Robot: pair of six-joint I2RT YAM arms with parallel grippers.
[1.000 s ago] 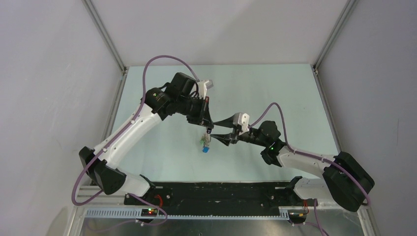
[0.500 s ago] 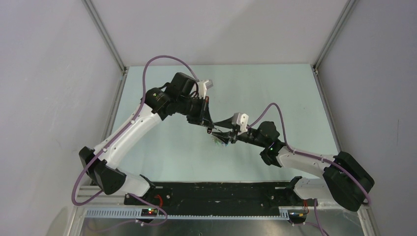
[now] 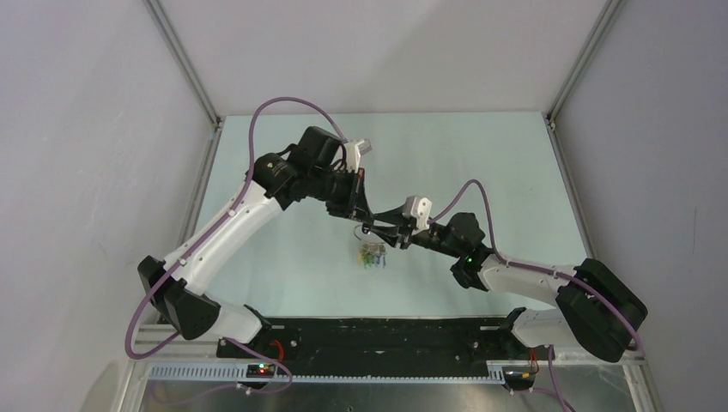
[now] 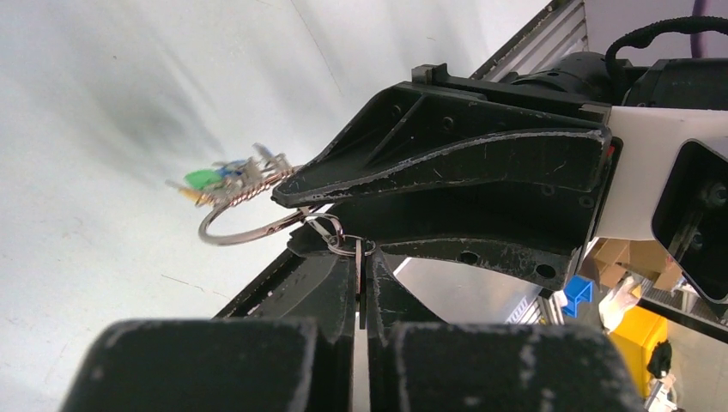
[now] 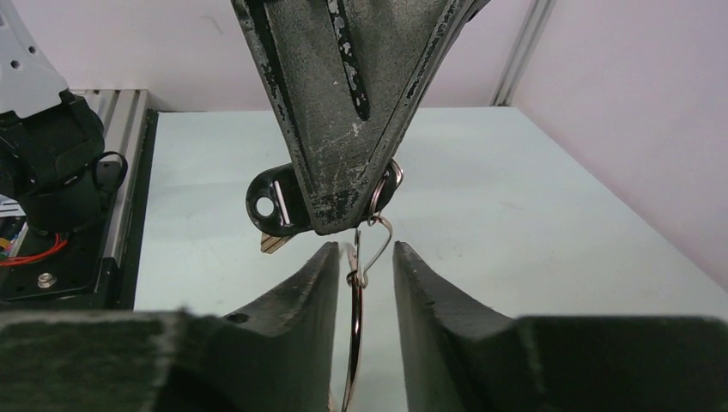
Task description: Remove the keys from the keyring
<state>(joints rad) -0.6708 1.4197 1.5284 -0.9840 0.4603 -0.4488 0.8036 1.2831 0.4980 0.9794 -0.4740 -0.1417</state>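
— Left claw [image 4: 359,276] is clenched on the small link [image 4: 350,248] of the keyring [image 4: 245,233], held up over the bench [image 3: 481,163]. What changed?
— Right claw [image 5: 360,257] has come in and narrowed. Its fingers stand on both sides of the ring wire, not pinching yet. The keys [image 4: 225,178] hang bunched on the ring.
— So I think no key is off yet.

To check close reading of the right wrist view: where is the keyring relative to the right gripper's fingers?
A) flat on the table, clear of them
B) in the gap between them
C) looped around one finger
B: the keyring hangs down through the gap between the two fingers of the right gripper, whose jaws stand apart.
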